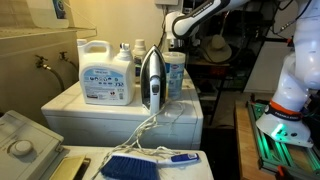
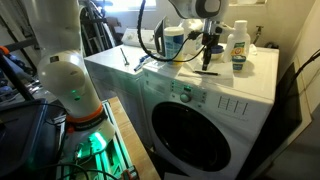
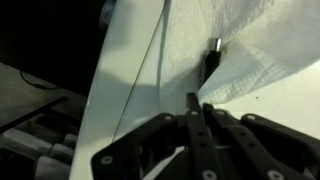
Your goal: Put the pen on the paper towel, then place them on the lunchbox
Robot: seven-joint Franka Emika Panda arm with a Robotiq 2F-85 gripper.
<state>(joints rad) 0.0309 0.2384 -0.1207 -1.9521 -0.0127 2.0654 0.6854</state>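
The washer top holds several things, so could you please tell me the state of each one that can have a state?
Gripper: closed, above the pen.
Pen: lying loose on the paper towel.
Paper towel: spread on the washer top, slightly rumpled.
Washer door: closed.
Iron: standing upright, cord trailing down the front.
Jug: upright, capped.
Bottle: upright, capped.

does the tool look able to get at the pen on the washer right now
Probably yes. The tool hangs right above the pen, which lies at the edge of the paper towel, and a flap of the towel covers part of the pen. The bottles stand off to the side, so the way down looks mostly free.
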